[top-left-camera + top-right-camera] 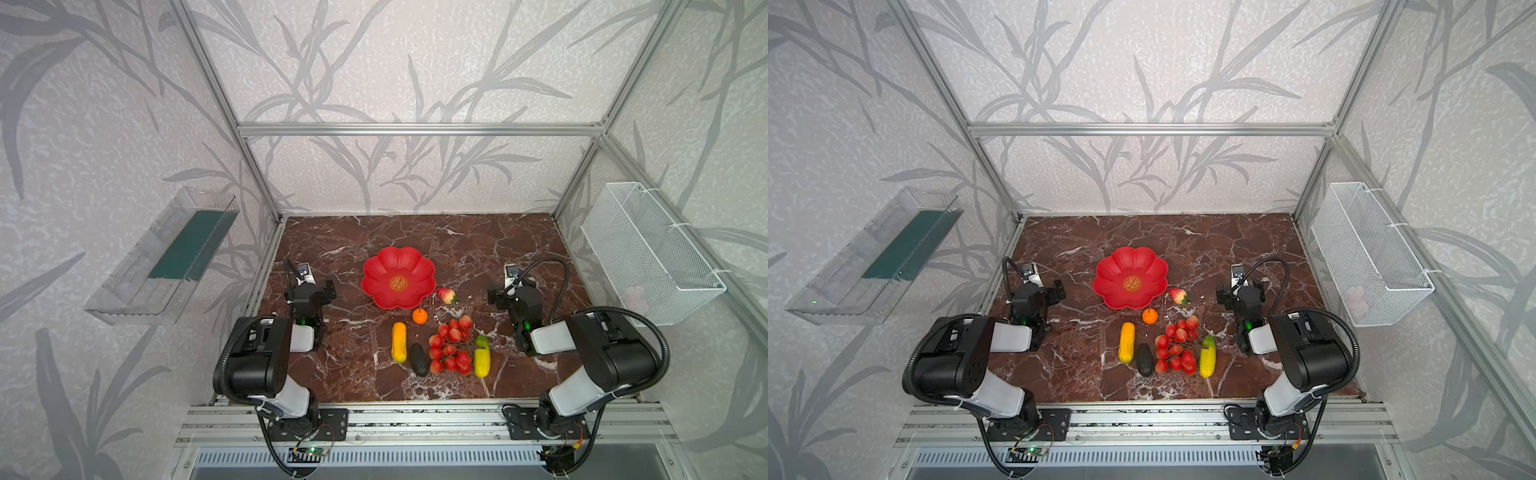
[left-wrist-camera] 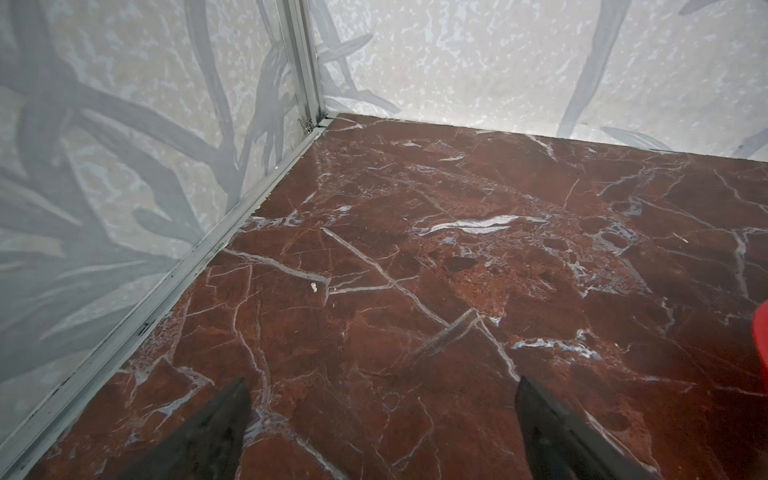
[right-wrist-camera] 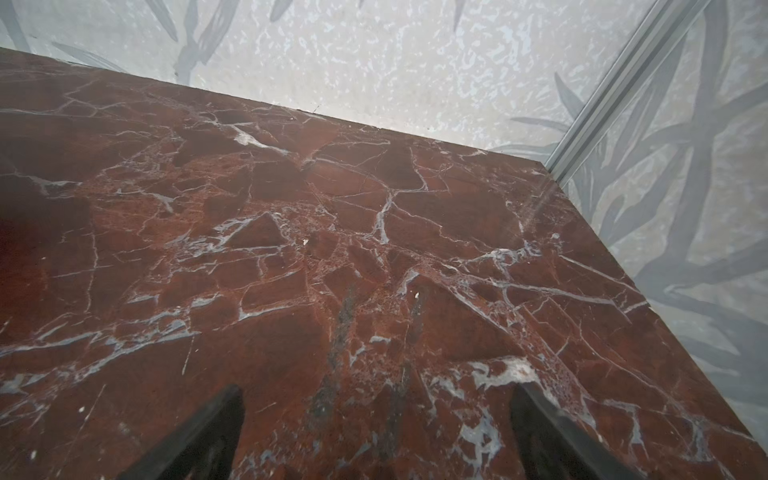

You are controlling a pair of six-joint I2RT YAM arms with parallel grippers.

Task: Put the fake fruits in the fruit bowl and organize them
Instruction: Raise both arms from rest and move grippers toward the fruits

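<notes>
Fruits (image 1: 451, 349) all lie on the bench (image 1: 353, 245) beside the empty fruit bowl (image 1: 398, 277). The left end effector (image 2: 380, 380) and right end effector (image 3: 377, 385) flank it, spread apart and empty. The first pick is pending, likely the nearest tangerine (image 1: 419, 316).

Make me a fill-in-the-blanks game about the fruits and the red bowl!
1. The red fruit bowl has nothing inside: it is ____.
2. Between the orange-yellow mango and the cherry bunch lies the dark ____.
3. The left gripper and the right gripper are both wide ____.
Missing words: empty; avocado; open.
</notes>
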